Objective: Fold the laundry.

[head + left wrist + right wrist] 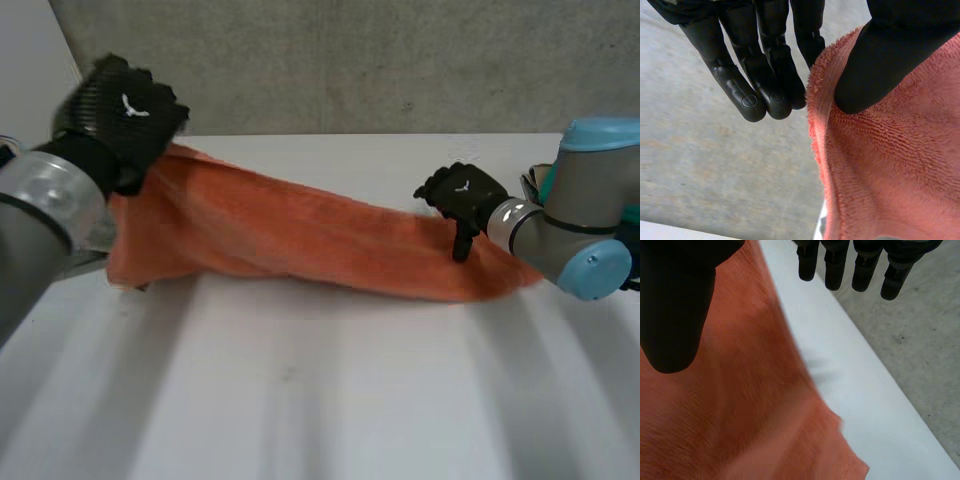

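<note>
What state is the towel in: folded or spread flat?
Neither: the orange towel hangs from the raised left hand and runs along the table to the open right hand.

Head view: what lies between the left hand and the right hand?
Head view shows the orange towel running from left hand to right hand.

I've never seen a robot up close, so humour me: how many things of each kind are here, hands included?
orange towel: 1
robot hands: 2 (left hand, right hand)
white table: 1
Total: 4, plus the partly hidden things at the left and right edges
</note>
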{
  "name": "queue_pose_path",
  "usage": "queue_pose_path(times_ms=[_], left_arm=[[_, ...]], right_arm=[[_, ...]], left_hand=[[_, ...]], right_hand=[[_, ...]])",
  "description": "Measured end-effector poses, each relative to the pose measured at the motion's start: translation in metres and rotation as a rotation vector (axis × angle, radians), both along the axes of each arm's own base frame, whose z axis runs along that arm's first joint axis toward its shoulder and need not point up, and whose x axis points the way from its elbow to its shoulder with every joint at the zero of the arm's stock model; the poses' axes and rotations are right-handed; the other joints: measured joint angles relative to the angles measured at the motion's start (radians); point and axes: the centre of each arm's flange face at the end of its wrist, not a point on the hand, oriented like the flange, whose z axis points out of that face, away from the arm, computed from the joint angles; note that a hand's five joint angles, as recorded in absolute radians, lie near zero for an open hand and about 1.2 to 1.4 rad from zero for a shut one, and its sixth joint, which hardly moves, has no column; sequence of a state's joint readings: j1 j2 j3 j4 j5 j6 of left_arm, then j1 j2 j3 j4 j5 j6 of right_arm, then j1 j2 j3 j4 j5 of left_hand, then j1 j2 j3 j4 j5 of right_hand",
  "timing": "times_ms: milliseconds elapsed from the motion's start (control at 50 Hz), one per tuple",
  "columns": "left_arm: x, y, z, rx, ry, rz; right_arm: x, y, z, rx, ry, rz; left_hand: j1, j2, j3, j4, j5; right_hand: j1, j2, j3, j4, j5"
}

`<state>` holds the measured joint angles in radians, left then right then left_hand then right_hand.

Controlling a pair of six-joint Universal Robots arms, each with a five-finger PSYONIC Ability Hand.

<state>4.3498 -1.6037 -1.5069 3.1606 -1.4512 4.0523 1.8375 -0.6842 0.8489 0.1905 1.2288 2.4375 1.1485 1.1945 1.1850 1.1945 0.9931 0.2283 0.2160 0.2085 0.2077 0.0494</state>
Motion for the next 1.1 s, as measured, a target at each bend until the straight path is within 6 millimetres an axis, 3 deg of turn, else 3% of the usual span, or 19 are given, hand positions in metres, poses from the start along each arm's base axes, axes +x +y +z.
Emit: queue_pose_path(times_ms=[120,180,260,340,480,620,720,760,840,860,940,1040,1100], left_arm=[[0.007,0.013,0.008,-0.010,0.052,-0.014],[0.008,0.014,0.007,-0.002,0.066,-0.019],[0.008,0.013,0.004,0.010,0.077,-0.033],[0.006,0.013,0.001,0.019,0.075,-0.053],[0.003,0.022,0.005,0.004,0.078,-0.086],[0.010,0.041,0.030,-0.074,0.118,-0.096],[0.014,0.051,0.042,-0.105,0.155,-0.106],[0.015,0.054,0.044,-0.109,0.176,-0.117],[0.018,0.049,0.044,-0.107,0.202,-0.127],[0.019,0.047,0.043,-0.107,0.204,-0.127],[0.023,0.027,0.035,-0.096,0.208,-0.116],[0.026,-0.023,0.023,-0.111,0.201,-0.092],[0.023,-0.059,0.031,-0.184,0.215,-0.068]], right_arm=[[0.002,-0.014,-0.017,-0.044,0.015,-0.012],[0.005,-0.021,-0.021,-0.074,-0.004,-0.020],[0.008,-0.030,-0.019,-0.125,-0.051,-0.034],[0.010,-0.032,-0.002,-0.142,-0.119,-0.044],[0.024,-0.013,0.028,-0.026,-0.281,0.046],[0.048,0.018,0.017,0.162,-0.294,0.197],[0.057,0.030,0.003,0.232,-0.257,0.236],[0.060,0.033,-0.004,0.251,-0.235,0.244],[0.063,0.029,-0.013,0.224,-0.195,0.219],[0.063,0.026,-0.012,0.207,-0.192,0.208],[0.063,0.002,0.006,0.044,-0.210,0.102],[0.057,-0.028,0.078,-0.278,-0.353,-0.060],[0.050,-0.033,0.138,-0.496,-0.486,-0.119]], left_hand=[[0.000,0.000,0.000,0.000,0.000],[0.000,0.000,0.000,0.000,0.000],[0.000,0.000,0.000,0.000,0.000],[0.000,0.000,0.000,0.000,0.000],[0.000,0.004,0.004,0.004,0.000],[0.000,0.004,0.004,0.004,0.000],[0.000,0.004,0.004,0.004,0.000],[0.000,0.004,0.004,0.004,0.000],[0.000,0.004,0.004,0.004,0.000],[0.000,0.004,0.004,0.004,0.000],[0.000,0.004,0.004,0.004,0.000],[0.000,0.005,0.004,0.004,0.000],[0.000,0.005,0.005,0.004,0.000]], right_hand=[[0.525,0.537,0.535,0.535,0.521],[0.603,0.616,0.620,0.621,0.603],[0.363,0.372,0.392,0.395,0.372],[0.190,0.201,0.206,0.206,0.174],[0.106,0.133,0.094,0.106,0.063],[0.106,0.133,0.094,0.106,0.061],[0.107,0.134,0.100,0.109,0.073],[0.159,0.152,0.175,0.174,0.162],[0.778,0.775,0.783,0.767,0.759],[0.843,0.846,0.851,0.852,0.842],[0.903,0.955,0.968,0.979,0.933],[0.903,0.955,0.970,0.986,0.933],[0.903,0.955,0.970,0.986,0.933]])
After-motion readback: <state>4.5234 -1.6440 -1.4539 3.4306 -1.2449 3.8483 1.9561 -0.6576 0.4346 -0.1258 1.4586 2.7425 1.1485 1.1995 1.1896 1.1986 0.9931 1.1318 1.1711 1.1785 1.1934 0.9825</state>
